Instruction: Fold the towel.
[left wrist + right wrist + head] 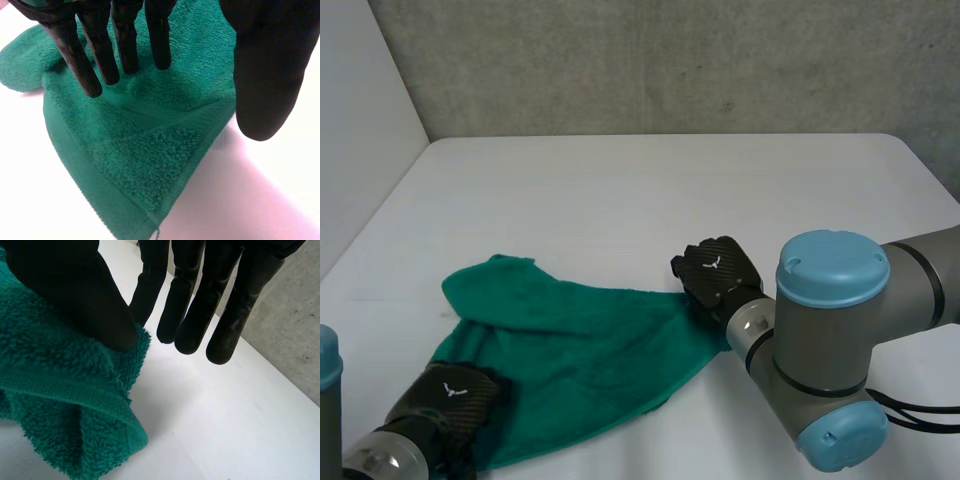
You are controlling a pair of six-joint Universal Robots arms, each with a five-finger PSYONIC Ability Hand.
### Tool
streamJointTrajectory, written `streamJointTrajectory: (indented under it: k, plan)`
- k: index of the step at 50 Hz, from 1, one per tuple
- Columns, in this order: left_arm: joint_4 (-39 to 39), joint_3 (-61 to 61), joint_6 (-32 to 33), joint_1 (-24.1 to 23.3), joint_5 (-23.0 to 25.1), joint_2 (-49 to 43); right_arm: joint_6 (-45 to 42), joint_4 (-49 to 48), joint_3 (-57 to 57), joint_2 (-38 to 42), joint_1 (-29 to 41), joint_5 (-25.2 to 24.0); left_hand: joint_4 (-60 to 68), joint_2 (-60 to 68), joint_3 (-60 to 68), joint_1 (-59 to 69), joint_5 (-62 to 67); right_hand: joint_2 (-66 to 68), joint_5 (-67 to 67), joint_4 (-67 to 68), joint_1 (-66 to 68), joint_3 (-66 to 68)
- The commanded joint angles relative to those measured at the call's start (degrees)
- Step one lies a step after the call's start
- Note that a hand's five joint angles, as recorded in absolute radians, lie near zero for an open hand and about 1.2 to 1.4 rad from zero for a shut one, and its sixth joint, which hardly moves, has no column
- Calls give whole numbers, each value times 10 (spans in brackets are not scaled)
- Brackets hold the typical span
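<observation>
White table [650, 190] stretches back to a grey concrete wall [670, 60] in the head view. A crumpled green terry-cloth towel [580, 350] lies on the table between the two hands. The left hand [455, 398] rests on the towel's near end, with cloth spreading away from it towards the other hand. The right hand [718, 272] sits at the towel's opposite corner, on the end of the right arm [832, 268] with its light-blue cap.

In the left wrist view, the left hand's fingers [100, 55] slant down at the towel [150, 150], their tips at or just above the pile; I cannot tell which. The thumb [270, 75] stands well apart from them, so the hand is spread and grasps nothing. A hemmed corner of the towel lies beyond the fingertips, with bare table [260, 200] beside the thumb.

In the right wrist view, the right hand's thumb [75, 295] rests on the bunched, hemmed edge of the towel [55, 390]. Its forefinger meets the thumb with the cloth between them, and the other fingers [195, 315] are over bare table [225, 430] just beside the cloth; this hand is nearly closed and pinches the towel. The grey wall [295, 340] shows beyond the fingertips.
</observation>
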Motion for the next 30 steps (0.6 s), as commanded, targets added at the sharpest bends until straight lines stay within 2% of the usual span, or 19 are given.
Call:
streamJointTrajectory:
  k: [1, 7, 20, 22, 23, 25, 26, 27, 30]
  plan:
    - [25, -2, 0, -22, -3, -28, 0, 2, 0, 6, 1, -1, 39, 40, 41, 41, 36, 128, 136, 119, 249, 125]
    - [42, -1, 0, -24, -3, -44, 1, 3, 0, 5, 1, -1, 44, 45, 46, 46, 41, 128, 136, 119, 249, 125]
    - [86, 6, 0, -24, -3, -97, 1, 3, 1, 5, -1, -2, 150, 151, 152, 152, 147, 128, 136, 119, 249, 125]
    - [101, 8, 0, -24, -3, -104, 0, 3, 1, 5, -2, -2, 255, 256, 257, 258, 253, 128, 136, 119, 249, 125]
    - [101, 8, 0, -24, -3, -104, 1, 2, 0, 5, -3, -1, 256, 257, 258, 258, 253, 128, 136, 119, 249, 125]
    - [120, 12, 0, -24, -3, -106, 1, 2, 0, 5, -3, -1, 423, 424, 425, 426, 421, 128, 136, 119, 249, 125]
    - [120, 12, 0, -24, -3, -106, 0, 1, 0, 5, -5, 0, 424, 425, 426, 427, 422, 128, 136, 119, 249, 125]
    - [128, 13, 1, -23, -4, -106, 0, 1, 0, 5, -5, 0, 524, 525, 526, 526, 522, 128, 136, 119, 249, 125]
    - [131, 24, 5, -22, -5, -101, 0, 3, -1, -4, -21, 1, 559, 559, 560, 561, 556, 128, 136, 119, 249, 125]
